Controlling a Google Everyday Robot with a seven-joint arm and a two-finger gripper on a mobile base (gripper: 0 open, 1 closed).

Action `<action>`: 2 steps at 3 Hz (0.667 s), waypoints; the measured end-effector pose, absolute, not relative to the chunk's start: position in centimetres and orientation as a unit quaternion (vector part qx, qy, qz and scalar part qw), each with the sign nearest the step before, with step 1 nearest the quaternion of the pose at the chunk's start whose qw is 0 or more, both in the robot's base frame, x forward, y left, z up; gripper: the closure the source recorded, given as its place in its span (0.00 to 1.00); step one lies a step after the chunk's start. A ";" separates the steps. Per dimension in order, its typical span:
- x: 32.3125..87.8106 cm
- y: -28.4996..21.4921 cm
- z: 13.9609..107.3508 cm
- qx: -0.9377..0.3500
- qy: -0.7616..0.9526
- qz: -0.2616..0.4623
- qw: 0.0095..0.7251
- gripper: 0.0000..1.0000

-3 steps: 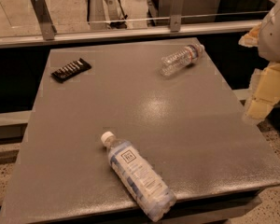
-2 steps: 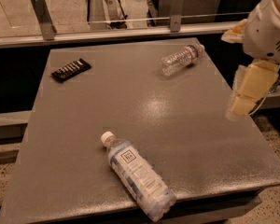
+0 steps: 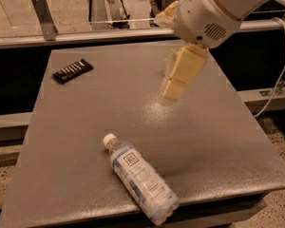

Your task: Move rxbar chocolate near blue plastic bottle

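Note:
The rxbar chocolate, a small flat black wrapper with white lettering, lies at the far left of the grey table. The blue plastic bottle, clear and ribbed with a white cap and a pale label, lies on its side near the front edge, cap pointing to the far left. My gripper hangs from the white arm above the far middle of the table, pointing down. It is well to the right of the rxbar and holds nothing.
A smaller clear bottle is almost wholly hidden behind the gripper at the far right. A metal rail with a post runs behind the table. A cable hangs at the right. The floor drops off past the table's front and right edges.
The arm has swung in from the right edge of the view to the left, over the far middle of the table. It now covers the small bottle. Rxbar and large bottle have not moved.

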State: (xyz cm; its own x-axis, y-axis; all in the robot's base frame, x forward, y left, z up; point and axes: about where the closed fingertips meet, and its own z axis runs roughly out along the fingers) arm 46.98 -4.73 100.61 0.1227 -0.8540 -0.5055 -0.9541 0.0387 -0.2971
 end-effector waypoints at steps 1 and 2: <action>46.8 2.0 101.2 -0.701 0.623 0.131 0.322 0.00; 46.8 2.1 101.2 -0.701 0.623 0.131 0.322 0.00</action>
State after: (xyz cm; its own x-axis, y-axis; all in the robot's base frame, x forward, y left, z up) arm 46.84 2.05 101.17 0.1898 -0.7888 -0.5846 -0.9575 -0.0169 -0.2881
